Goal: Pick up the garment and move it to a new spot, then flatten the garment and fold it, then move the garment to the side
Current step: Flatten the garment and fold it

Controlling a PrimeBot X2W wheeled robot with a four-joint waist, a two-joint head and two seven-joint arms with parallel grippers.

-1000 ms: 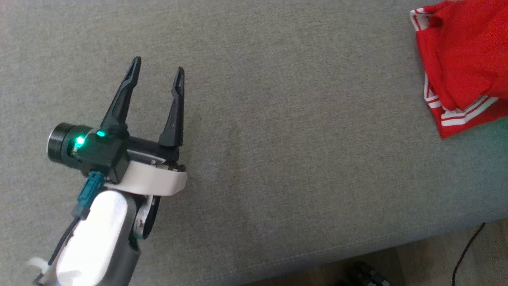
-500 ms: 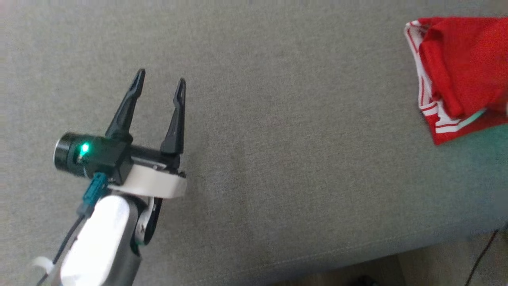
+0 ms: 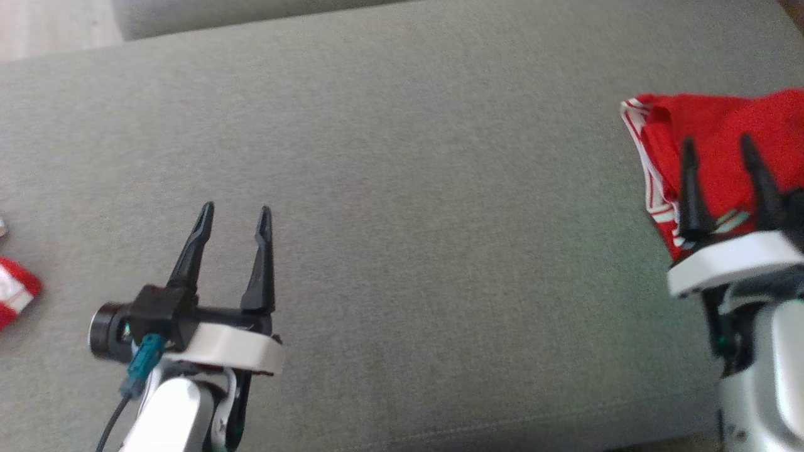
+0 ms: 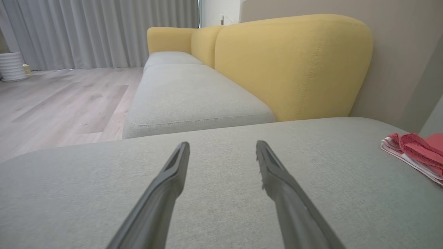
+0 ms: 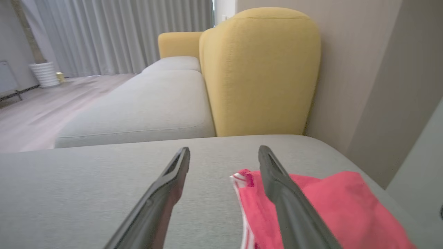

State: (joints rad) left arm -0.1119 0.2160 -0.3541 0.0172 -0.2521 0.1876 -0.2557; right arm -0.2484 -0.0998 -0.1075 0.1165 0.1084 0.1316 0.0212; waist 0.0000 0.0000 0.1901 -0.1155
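Observation:
The garment (image 3: 659,135) is red with white stripes and lies bunched at the right end of the grey sofa cushion (image 3: 440,220). My right gripper (image 3: 716,141) stands open at the garment's near-left part, its dark fingers overlapping the cloth, with nothing held. From the right wrist, the garment (image 5: 328,207) spreads under and right of the right finger, and the right gripper (image 5: 224,149) is open. My left gripper (image 3: 235,210) is open over bare cushion at the lower left, far from the garment. In the left wrist view the left gripper (image 4: 222,145) is open and the garment (image 4: 415,152) lies at the far right.
A small red-and-white cloth piece (image 3: 16,292) lies at the cushion's left edge. A yellow backrest (image 4: 290,65) and a second grey seat (image 4: 187,97) stand beyond the cushion. Wood floor (image 4: 52,100) lies to the left, a wall (image 5: 380,86) to the right.
The head camera has shifted, so the whole picture moved. My right gripper has come into view at the right, open over the garment. The left gripper stays open.

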